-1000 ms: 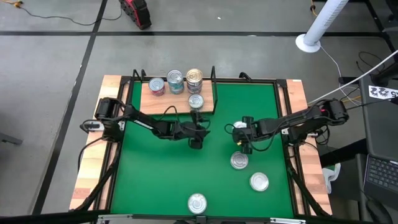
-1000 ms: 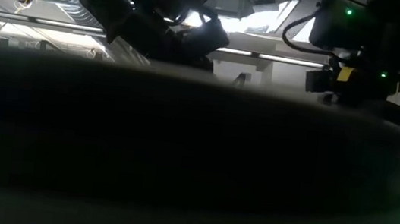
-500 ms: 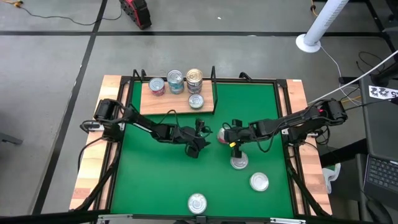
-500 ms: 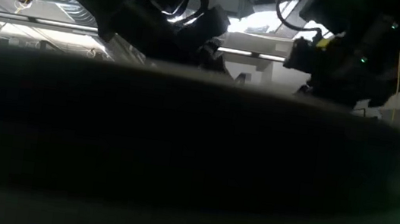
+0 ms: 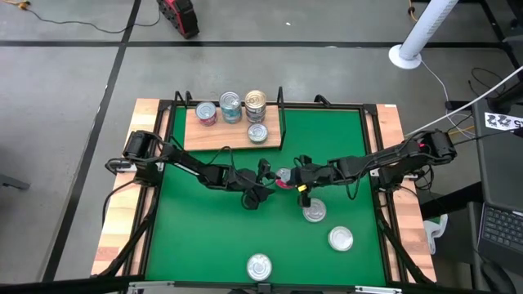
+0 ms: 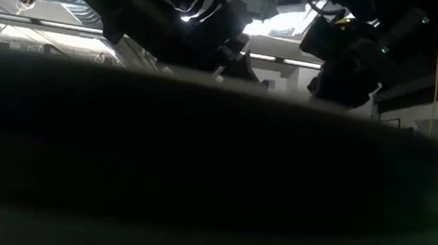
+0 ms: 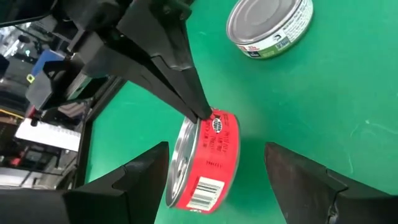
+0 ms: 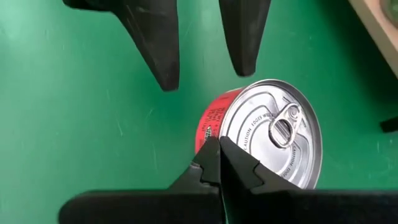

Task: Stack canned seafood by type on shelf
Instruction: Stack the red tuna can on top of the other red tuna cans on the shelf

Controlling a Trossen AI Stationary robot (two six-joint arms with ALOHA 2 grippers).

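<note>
A red-labelled tin (image 7: 211, 163) with a silver pull-tab lid (image 8: 273, 134) stands tipped up on its edge on the green mat (image 5: 212, 229), mid-table. My right gripper (image 8: 217, 149) is shut, its tips against the tin's rim. My left gripper (image 5: 265, 183) is open; its fingers (image 7: 140, 183) stand on either side of the tin without plainly touching it. The wooden shelf (image 5: 221, 135) at the far left carries several tins (image 5: 230, 107). Three more tins (image 5: 314, 212) rest on the mat. My right gripper presses its shut fingertips (image 7: 198, 111) against the red tin's rim (image 8: 210, 138), where lid and side wall meet. The fingers slant down from the table's right side. The tin is tilted on its edge, with its lid turned toward my right arm.
A tin with a green-and-white label (image 7: 270, 28) lies flat on the mat just in front of the red one. Two others sit near the front edge (image 5: 341, 238), (image 5: 259, 265). Black uprights (image 5: 280, 94) stand at the shelf's ends. The mat's left half is bare.
My right gripper has gone toward the table's left and tipped up, pushing the tin along the mat toward my left gripper. The tin has tipped up, so its red side shows from above. My left gripper has rolled at the wrist and shifted slightly.
</note>
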